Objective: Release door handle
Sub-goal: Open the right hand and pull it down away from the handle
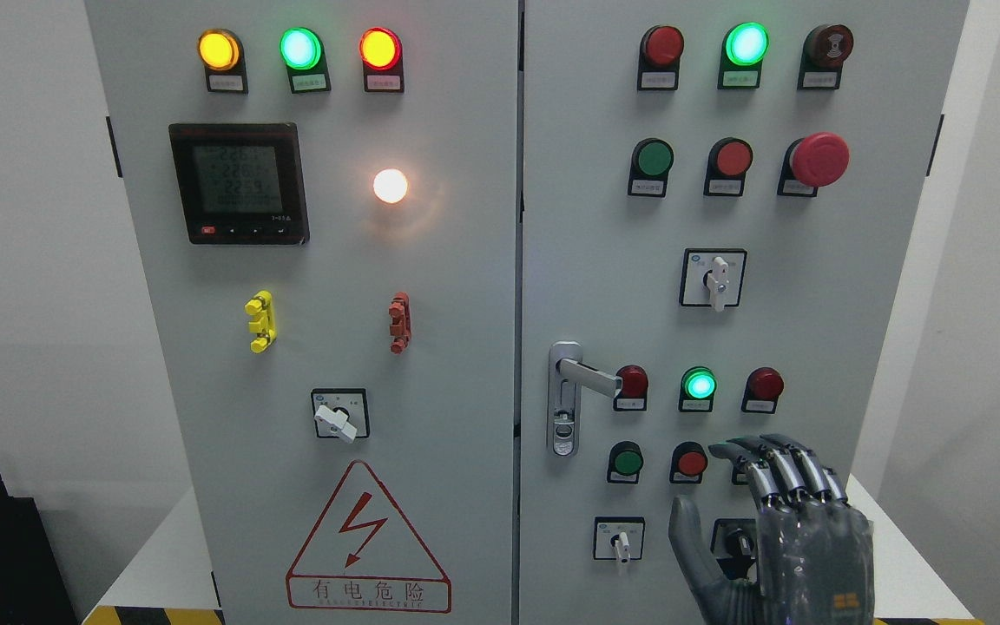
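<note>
The right hand rises from the bottom edge at about 5 o'clock of the frame, back toward the camera, fingers bent slightly forward and thumb spread to the side. It is released and grasps nothing. The handle sits apart from it, up at 10 o'clock from the hand, on the left edge of the right door; its lever points toward 3 o'clock, tilted a little down, over a long silver plate with a keyhole low on it.

Just off the lever's tip at 3 o'clock runs a row of 3 lamps: a dark red one, a lit green one, a dark red one. Below them, a green button and a red button lie at 9 o'clock of the fingertips. A small switch sits at 9 o'clock of the thumb. Another switch is partly hidden behind the hand.

The left door carries a meter, 3 lit lamps at the top, and a warning triangle at 6 o'clock.
</note>
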### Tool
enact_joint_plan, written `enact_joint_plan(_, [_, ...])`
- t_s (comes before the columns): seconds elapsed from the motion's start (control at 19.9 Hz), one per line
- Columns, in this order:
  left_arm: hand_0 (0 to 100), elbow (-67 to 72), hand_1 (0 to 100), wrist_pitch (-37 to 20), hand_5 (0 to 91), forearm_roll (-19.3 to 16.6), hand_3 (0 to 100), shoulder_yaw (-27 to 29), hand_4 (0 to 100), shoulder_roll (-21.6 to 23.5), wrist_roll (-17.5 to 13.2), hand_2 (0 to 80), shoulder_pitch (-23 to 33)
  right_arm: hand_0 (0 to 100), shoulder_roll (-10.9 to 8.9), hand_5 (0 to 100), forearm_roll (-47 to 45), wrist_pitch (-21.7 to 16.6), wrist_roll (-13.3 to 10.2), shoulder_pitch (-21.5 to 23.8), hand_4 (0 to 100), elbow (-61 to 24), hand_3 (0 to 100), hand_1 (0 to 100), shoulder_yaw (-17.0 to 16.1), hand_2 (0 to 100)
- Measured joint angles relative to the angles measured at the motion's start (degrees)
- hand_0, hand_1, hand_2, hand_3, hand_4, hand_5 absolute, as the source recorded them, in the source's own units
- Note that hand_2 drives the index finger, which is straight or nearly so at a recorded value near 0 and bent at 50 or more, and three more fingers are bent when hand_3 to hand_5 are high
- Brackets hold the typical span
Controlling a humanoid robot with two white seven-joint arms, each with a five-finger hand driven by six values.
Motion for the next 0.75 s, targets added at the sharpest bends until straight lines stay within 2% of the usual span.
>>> enact_joint_plan(0.75, [12,0.0,39,0.0,0.0,0.0,0,0.0,0,0.0,0.0,0.0,0.0,40,0.2,0,-0.9,-0.3,2.2,-0.4,1,-1.3,6,20,-1.5,0])
